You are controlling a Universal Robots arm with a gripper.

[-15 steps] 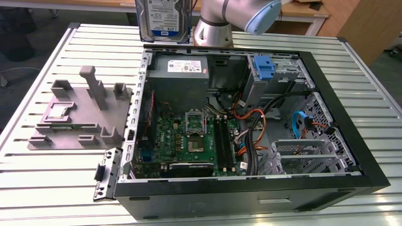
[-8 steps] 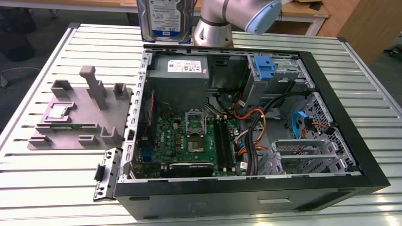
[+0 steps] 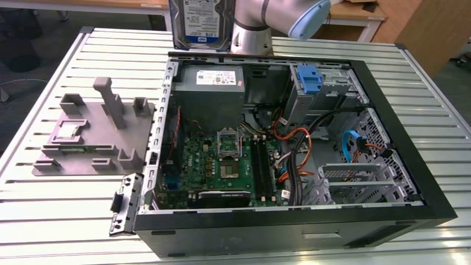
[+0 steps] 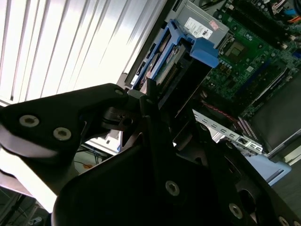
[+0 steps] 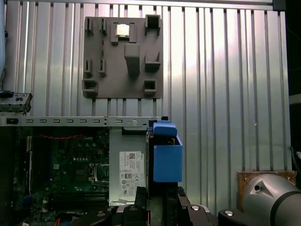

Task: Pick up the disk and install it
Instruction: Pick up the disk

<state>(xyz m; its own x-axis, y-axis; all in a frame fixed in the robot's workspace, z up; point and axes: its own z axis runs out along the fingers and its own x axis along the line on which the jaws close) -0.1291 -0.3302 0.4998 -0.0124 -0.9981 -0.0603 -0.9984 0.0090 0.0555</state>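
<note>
The disk [image 3: 200, 22] is off the bench [image 3: 59, 221] — clamped in the end effector [image 5: 161, 197], hanging at the top of the exterior view above the open computer case [image 3: 294, 234]. Picked up, then — not yet seated in any bay.

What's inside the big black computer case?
A green board, a grey box with a white sticker, a blue bracket, and orange and blue cables. Whatever lies under the board and box is covered. The disk is outside, in the pincer.
</note>
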